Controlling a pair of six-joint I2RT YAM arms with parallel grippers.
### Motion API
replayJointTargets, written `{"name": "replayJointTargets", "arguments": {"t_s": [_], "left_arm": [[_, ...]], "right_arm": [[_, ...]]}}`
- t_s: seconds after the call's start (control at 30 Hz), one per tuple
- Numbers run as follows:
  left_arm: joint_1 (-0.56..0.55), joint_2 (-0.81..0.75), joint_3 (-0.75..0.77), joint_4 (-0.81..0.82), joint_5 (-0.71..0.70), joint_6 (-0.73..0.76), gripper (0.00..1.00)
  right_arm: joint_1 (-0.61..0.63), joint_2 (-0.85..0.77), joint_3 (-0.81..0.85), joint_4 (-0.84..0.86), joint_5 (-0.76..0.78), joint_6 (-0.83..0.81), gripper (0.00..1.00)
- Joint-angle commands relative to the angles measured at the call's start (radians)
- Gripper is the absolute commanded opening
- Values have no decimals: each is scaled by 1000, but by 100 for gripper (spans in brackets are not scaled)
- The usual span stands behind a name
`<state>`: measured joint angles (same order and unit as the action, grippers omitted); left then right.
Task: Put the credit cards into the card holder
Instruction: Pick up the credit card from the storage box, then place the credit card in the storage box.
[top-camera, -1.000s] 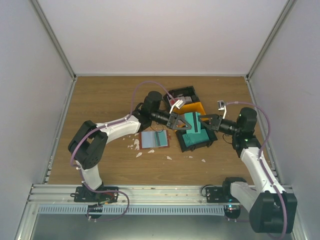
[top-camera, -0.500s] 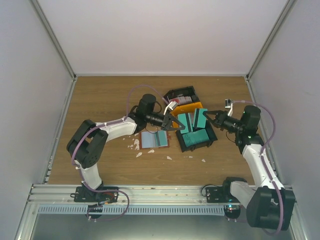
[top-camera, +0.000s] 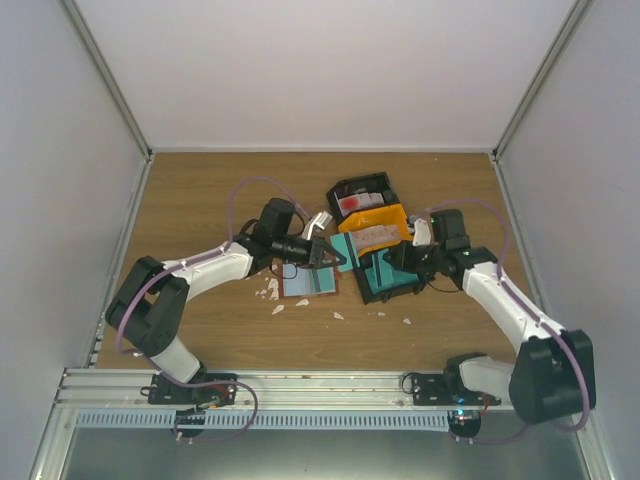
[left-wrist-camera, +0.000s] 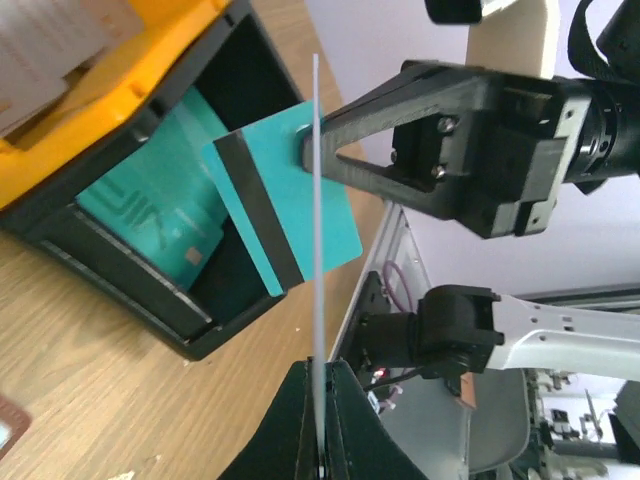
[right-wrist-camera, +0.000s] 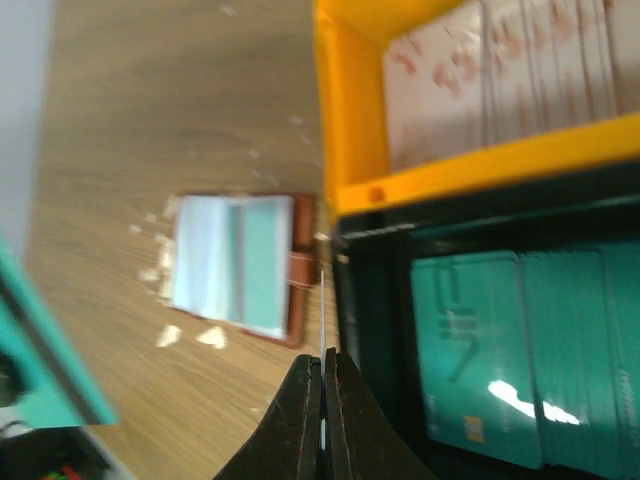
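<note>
Cards are pinched in both hands. The left hand (left-wrist-camera: 320, 375) is closed tight on a thin card (left-wrist-camera: 315, 200), which its own wrist view shows only edge-on, as a pale upright line rising from between the fingers. Facing it close by but apart, the right hand (right-wrist-camera: 322, 365) is clamped shut on a striped teal card (left-wrist-camera: 300, 200), gripped at one corner and held tilted in the air over the black bin (top-camera: 398, 292), dark magnetic stripe showing. That bin holds more teal cards (right-wrist-camera: 470, 350) lying flat. Touching its far side is a yellow bin (top-camera: 392, 213) with whitish-pink cards (right-wrist-camera: 500, 70) in it, and behind that stands a second black bin (top-camera: 352, 186) with red-and-white cards (top-camera: 357, 203). The card holder (top-camera: 308, 280) lies open and flat on the table (top-camera: 200, 200), just beside the first black bin on the left arm's side, its pale blue-grey faces up; the half nearer the bin looks greener, though the blurred right wrist view does not settle whether a card sits there. White torn scraps (top-camera: 268, 290) are scattered beside and in front of the holder.
</note>
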<state>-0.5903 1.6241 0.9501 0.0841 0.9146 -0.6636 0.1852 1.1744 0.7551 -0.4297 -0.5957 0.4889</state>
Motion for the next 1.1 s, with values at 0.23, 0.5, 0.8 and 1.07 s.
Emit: {"name": "replayJointTargets", "arguments": {"t_s": [0.23,0.5,0.8,1.07], "left_arm": [[28,-64,-60,-76,-102,67,0],[44,-72,-85,-76,-100,68,0],[49,-95,-104,-76,-100,72,0],[49,-122,-117,-76,-89,75,0]], "right_arm": [[160,185,105,-120,383,-54,0],[251,313,180,-120,463,-42,4],[319,306,184,-103,403,-16,40],[318,189,166,-49,315,20,49]]}}
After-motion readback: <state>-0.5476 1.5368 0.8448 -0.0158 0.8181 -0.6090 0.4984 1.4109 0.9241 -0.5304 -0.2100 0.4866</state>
